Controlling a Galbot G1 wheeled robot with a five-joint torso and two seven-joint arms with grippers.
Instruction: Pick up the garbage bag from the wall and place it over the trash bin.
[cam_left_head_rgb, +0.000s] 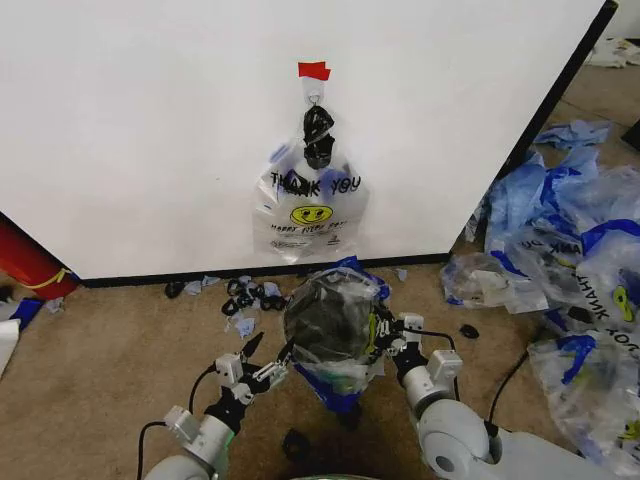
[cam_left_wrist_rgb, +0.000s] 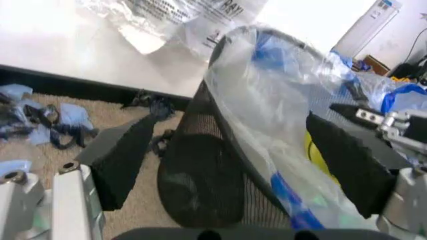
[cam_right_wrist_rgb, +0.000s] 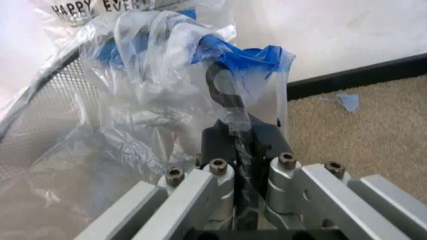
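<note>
Draping a garbage bag (cam_left_head_rgb: 330, 325) over the trash bin (cam_left_wrist_rgb: 207, 190) on the carpet below the wall (cam_left_head_rgb: 150, 130).
Pinching the bag's rim between closed fingers of the right gripper (cam_right_wrist_rgb: 235, 165); hovering with fingers spread wide at the left gripper (cam_left_head_rgb: 262, 362), just beside the bin.

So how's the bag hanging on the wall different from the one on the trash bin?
The hanging bag dangles flat from the hook on the wall, untouched, its THANK YOU print and smiley facing out. The bag on the bin is crumpled, draped over the trash bin rim, and the right gripper is shut on it. The left gripper is open beside the bin. Both bags are clear plastic.
</note>
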